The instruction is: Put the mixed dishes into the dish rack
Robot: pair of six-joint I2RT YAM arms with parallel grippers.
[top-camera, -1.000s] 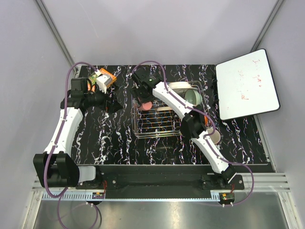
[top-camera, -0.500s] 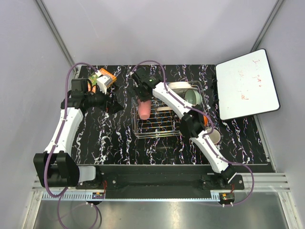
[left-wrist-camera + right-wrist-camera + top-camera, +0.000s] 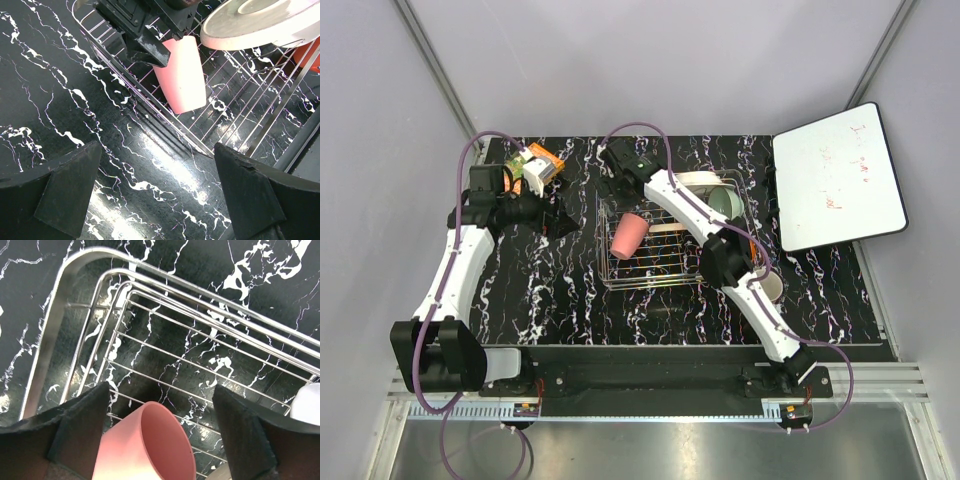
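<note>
The pink tumbler (image 3: 629, 236) lies on its side in the left part of the wire dish rack (image 3: 650, 272), mouth toward the far side. My right gripper (image 3: 618, 198) hangs open just above its mouth end; in the right wrist view the tumbler (image 3: 142, 450) sits low between the spread fingers, gripped by neither. My left gripper (image 3: 563, 222) is open and empty over the table just left of the rack. The left wrist view shows the tumbler (image 3: 182, 75), a pale plate (image 3: 265, 22) and the orange mug (image 3: 307, 50) in the rack (image 3: 240, 110). A pale green bowl (image 3: 725, 203) stands at the rack's far right.
An orange-green snack packet (image 3: 535, 165) lies at the table's far left. A white board (image 3: 835, 178) lies to the right of the table. A cream bowl (image 3: 772, 287) shows by the right arm, right of the rack.
My right gripper has opened and let go of the pink tumbler. The tumbler has dropped and tipped onto its side in the rack. The left arm has barely moved.
</note>
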